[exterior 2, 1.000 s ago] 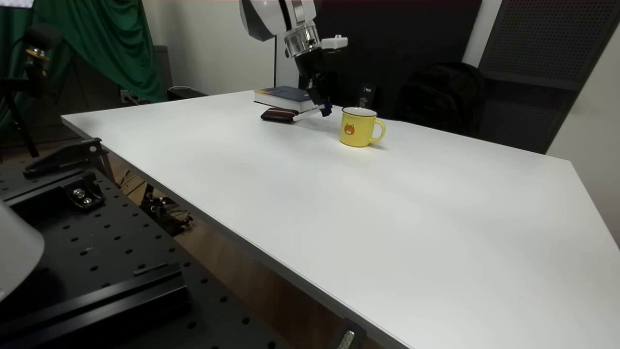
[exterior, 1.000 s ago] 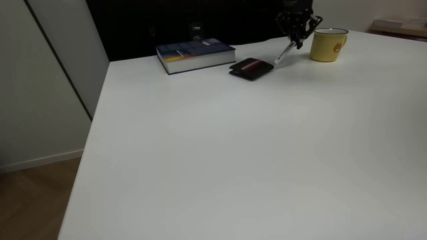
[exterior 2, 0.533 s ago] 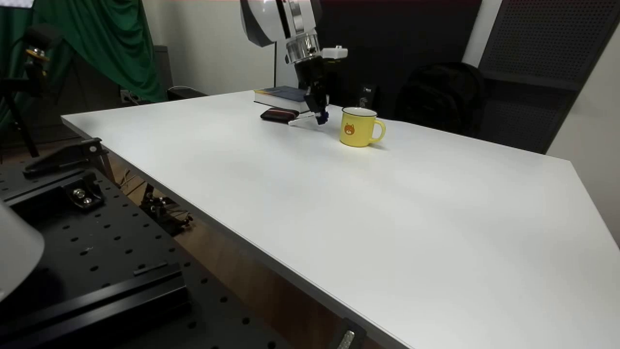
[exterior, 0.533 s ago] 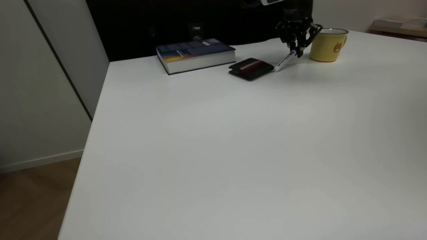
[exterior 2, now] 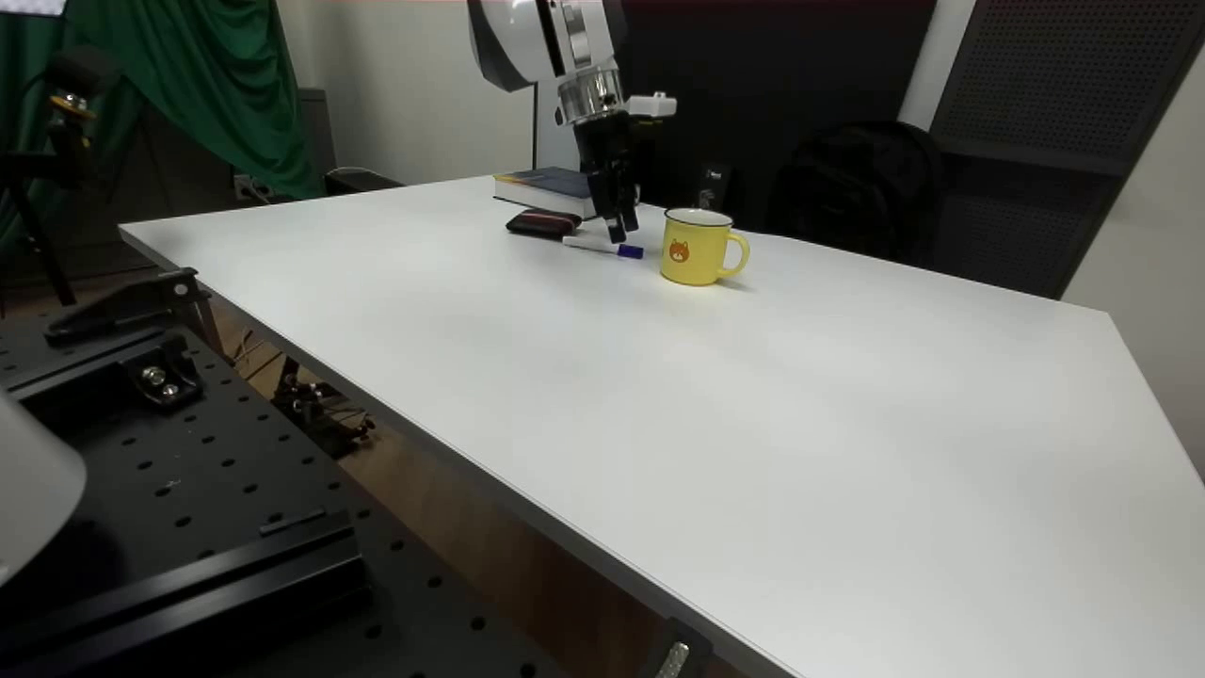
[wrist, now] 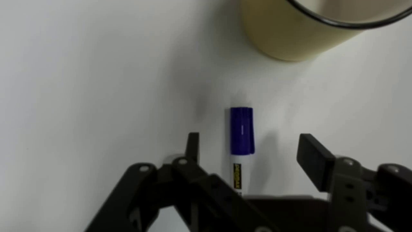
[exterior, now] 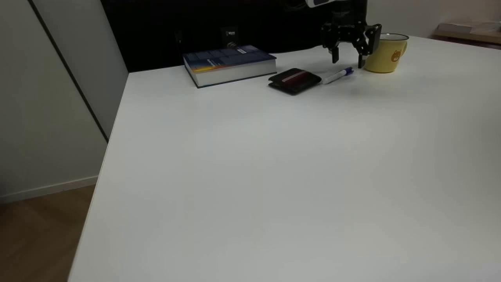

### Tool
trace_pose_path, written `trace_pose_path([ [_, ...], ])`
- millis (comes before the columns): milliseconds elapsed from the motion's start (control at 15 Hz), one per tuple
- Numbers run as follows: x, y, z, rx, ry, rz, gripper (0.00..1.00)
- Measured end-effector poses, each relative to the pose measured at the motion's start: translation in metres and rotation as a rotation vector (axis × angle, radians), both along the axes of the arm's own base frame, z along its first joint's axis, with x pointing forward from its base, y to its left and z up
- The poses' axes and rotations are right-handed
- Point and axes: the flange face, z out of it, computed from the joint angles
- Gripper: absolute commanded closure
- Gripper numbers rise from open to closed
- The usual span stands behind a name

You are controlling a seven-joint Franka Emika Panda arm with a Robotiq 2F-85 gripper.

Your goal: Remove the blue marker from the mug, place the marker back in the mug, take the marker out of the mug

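The blue marker [wrist: 242, 145] is seen lying on the white surface [exterior 2: 715, 424], outside the yellow mug [exterior 2: 695, 250], under a wide-spread gripper [exterior: 347, 62].
On the pale barrel, a black label [wrist: 237, 176] with yellow lettering is shown by the wrist view; what seems to be "max" can be made out at its end. The print on the book [exterior: 231, 58] is too small to be read. The blue cap [wrist: 241, 130] is framed between the fingers [wrist: 193, 146] and touched by neither. Near that cap the mug is stood upright; its orange bear face [exterior 2: 679, 250] and handle [exterior 2: 744, 252] are shown in both exterior views, only part of its wall and rim in the wrist view. A striped wallet [exterior: 294, 81] is seen just beside the marker's other end in both exterior views. A green curtain [exterior 2: 202, 94] is shown in an exterior view alone.
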Motion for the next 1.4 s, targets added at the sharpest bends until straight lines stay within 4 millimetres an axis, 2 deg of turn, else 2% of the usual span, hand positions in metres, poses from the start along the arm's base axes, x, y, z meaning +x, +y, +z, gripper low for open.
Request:
trace_pose_path([
  [600, 0.006, 0.022, 0.017, 0.008, -0.018, 0.086, 0.00],
  [1067, -0.006, 0.048, 0.036, 0.079, 0.094, 0.440, 0.00],
  [1400, -0.026, 0.044, 0.048, 0.204, 0.229, 0.670, 0.00],
])
